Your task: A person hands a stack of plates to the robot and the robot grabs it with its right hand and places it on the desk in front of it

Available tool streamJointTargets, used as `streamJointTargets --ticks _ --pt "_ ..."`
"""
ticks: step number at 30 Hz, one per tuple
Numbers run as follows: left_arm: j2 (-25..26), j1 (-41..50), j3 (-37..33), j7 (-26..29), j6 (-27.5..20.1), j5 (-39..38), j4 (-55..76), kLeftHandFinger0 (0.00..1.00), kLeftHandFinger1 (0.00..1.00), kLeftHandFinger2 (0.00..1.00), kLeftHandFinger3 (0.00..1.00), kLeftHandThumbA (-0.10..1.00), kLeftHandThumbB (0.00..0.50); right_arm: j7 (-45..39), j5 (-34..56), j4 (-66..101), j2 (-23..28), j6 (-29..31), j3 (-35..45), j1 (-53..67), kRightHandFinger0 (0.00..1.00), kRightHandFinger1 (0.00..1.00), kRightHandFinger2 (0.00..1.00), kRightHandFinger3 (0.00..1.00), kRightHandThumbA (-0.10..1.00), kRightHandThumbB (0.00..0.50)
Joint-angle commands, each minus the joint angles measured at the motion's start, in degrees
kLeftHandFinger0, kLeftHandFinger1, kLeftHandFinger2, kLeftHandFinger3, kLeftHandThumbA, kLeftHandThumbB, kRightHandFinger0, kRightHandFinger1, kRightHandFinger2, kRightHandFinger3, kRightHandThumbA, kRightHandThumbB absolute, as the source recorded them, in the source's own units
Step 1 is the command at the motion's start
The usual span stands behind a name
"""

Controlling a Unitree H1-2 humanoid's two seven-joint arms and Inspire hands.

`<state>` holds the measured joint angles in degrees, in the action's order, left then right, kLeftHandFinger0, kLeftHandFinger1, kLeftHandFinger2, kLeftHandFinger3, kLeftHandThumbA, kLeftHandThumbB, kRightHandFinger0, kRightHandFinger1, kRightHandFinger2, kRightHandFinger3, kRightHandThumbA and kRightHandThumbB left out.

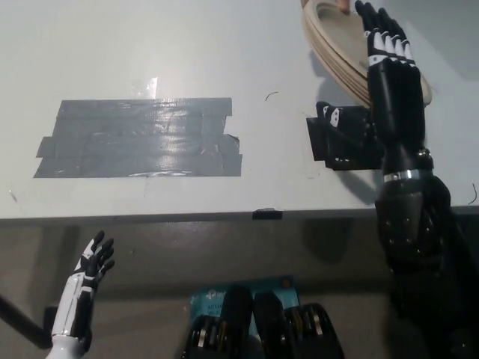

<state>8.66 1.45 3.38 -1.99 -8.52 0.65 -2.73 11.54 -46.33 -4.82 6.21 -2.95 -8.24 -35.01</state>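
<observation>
The white left hand (88,273) rests low, below the front edge of the bench (150,45), well apart from the work. Its fingers are spread and it holds nothing.

On the bench, far to the left of the right hand, lies a wide patch of grey tape (138,138). Just under the right hand's wrist there is a small black patch (337,146).

The black right hand (389,71) reaches forward over the bench. Its fingers are stretched flat along the upper face of the stack of plates (333,45), and its thumb (333,116) stands out to the left, below the stack's near rim. The hand looks opened wide around the stack's edge, not yet closed on it.

The stack of plates is tilted and in the air, under the right hand's fingers and partly hidden by them. Beyond the fingertips, at the far rim, a person's fingers (343,6) hold the stack.

I judge the task to be at the handover. The hand has met the stack, but the grasp is not finished and the person has not let go. What is left: closing on the stack, taking its weight, and setting it down on the bench.

The only container-like things are the plates. The part of the top plate that shows has nothing on it.
</observation>
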Motion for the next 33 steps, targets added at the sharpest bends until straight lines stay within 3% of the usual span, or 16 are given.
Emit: streamJointTargets --ticks 1,4,8,15,16,19,20,21,22,23,26,33 --pt "0.4 -0.6 0.1 0.1 -2.5 0.3 0.4 1.00 1.00 1.00 1.00 0.98 0.184 -1.5 -2.6 -1.5 1.4 -3.1 -1.3 -4.1 1.00 1.00 1.00 1.00 1.00 0.462" --pt "0.5 -0.6 0.0 0.0 -2.1 0.6 0.6 1.00 1.00 1.00 1.00 0.99 0.198 -1.1 -3.6 -4.5 2.5 -4.8 -1.7 -5.2 1.00 1.00 1.00 1.00 1.00 0.461" --pt "0.7 -0.6 0.1 0.0 -2.1 0.5 0.6 1.00 1.00 1.00 1.00 0.99 0.203 0.2 -6.6 -9.5 4.0 -8.1 -2.5 -7.2 1.00 1.00 1.00 1.00 0.95 0.496" --pt "0.9 -0.9 0.0 -0.1 -2.1 0.8 0.5 1.00 1.00 1.00 1.00 0.99 0.202 2.8 -9.8 -13.8 4.6 -14.1 -3.0 -9.2 1.00 1.00 1.00 1.00 0.74 0.499" --pt "0.8 -0.9 0.0 -0.1 -2.1 0.8 0.6 1.00 1.00 1.00 1.00 0.99 0.191 4.6 -11.3 -14.7 5.0 -14.4 -3.6 -9.6 1.00 1.00 1.00 1.00 0.68 0.483" --pt "0.8 -0.9 0.0 -0.1 -2.1 0.7 0.6 1.00 1.00 1.00 1.00 0.99 0.191 5.6 -11.9 -15.3 5.2 -14.9 -4.2 -9.8 1.00 1.00 1.00 1.00 0.68 0.483" --pt "0.8 -0.9 0.0 -0.1 -2.3 0.6 0.6 1.00 1.00 1.00 1.00 0.99 0.182 6.8 -11.5 -15.7 5.4 -14.2 -4.1 -10.1 0.53 0.51 0.67 0.93 0.69 0.342" --pt "0.8 -1.2 -0.1 -0.3 -2.1 0.4 0.6 1.00 1.00 1.00 1.00 0.99 0.190 11.5 -8.3 -15.2 5.2 -9.4 -2.4 -10.0 0.02 0.02 0.07 0.35 0.83 0.086" --pt "0.7 -1.3 -0.1 -0.3 -2.2 0.4 0.6 1.00 1.00 1.00 1.00 0.99 0.190 12.0 -7.6 -14.5 4.9 -8.6 -2.0 -9.7 0.00 0.00 0.07 0.32 0.89 0.058" --pt "0.7 -1.3 -0.1 -0.3 -2.1 0.5 0.7 1.00 1.00 1.00 1.00 0.99 0.188 12.4 -7.0 -13.4 4.5 -8.2 -1.8 -9.5 0.00 0.00 0.09 0.23 0.96 0.033" --pt "0.8 -1.3 -0.1 -0.3 -1.3 0.6 1.2 1.00 1.00 1.00 1.00 0.98 0.183 14.3 -6.5 -12.2 4.0 -6.9 -1.8 -9.3 0.00 0.00 0.12 0.11 1.00 0.018" --pt "1.1 -1.7 -0.2 -0.6 -1.2 0.6 1.3 1.00 1.00 1.00 1.00 0.97 0.175 17.5 -5.2 -9.0 4.0 -4.3 -1.6 -8.9 0.00 0.00 0.15 0.09 1.00 0.013"
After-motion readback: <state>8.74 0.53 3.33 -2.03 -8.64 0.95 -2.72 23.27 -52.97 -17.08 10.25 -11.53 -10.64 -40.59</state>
